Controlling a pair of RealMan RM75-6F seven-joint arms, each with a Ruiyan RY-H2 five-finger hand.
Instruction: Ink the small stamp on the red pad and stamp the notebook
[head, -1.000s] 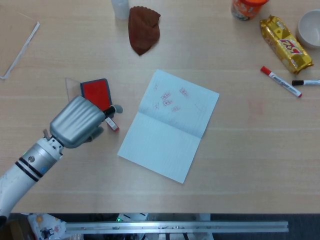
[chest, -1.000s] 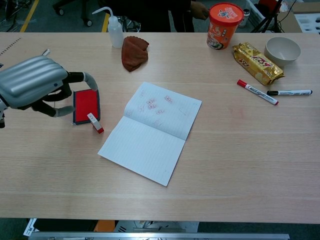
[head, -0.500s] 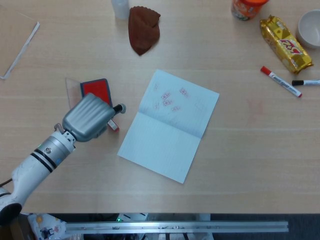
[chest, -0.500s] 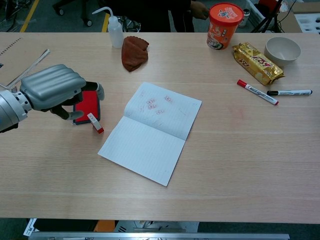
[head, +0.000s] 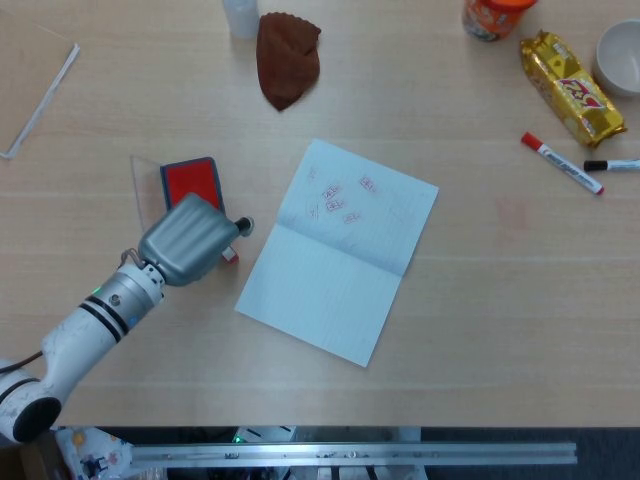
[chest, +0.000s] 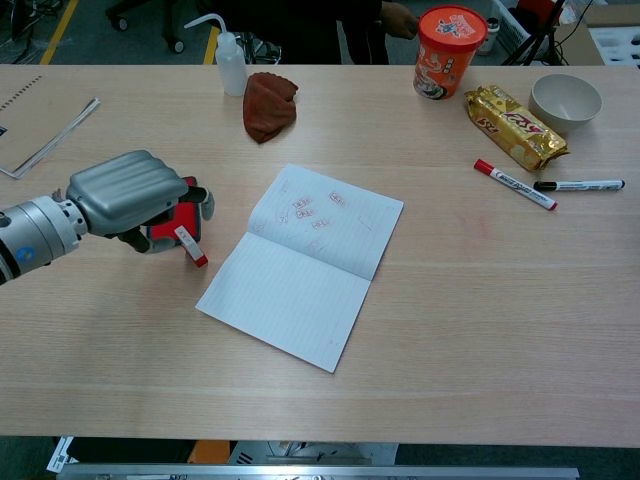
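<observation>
Your left hand (chest: 135, 195) hovers over the small red-and-white stamp (chest: 190, 246) – fingers curled, grip unclear – lying beside the square red ink pad (head: 190, 181), left of the open lined notebook (chest: 300, 262) mid-desk.

The small stamp (chest: 191, 246) is a short red-and-white block lying on its side on the surface, just off the near right corner of the red pad (head: 189, 181); in the head view most of it is hidden and only its red end (head: 229, 256) shows. The pad is a flat square tray with a dark rim and bright red ink face, open and facing up. The notebook (head: 338, 249) lies open and flat to the right of both, turned at an angle, its pale lined pages bearing several small red stamp marks (head: 338, 202) on the far page.
</observation>
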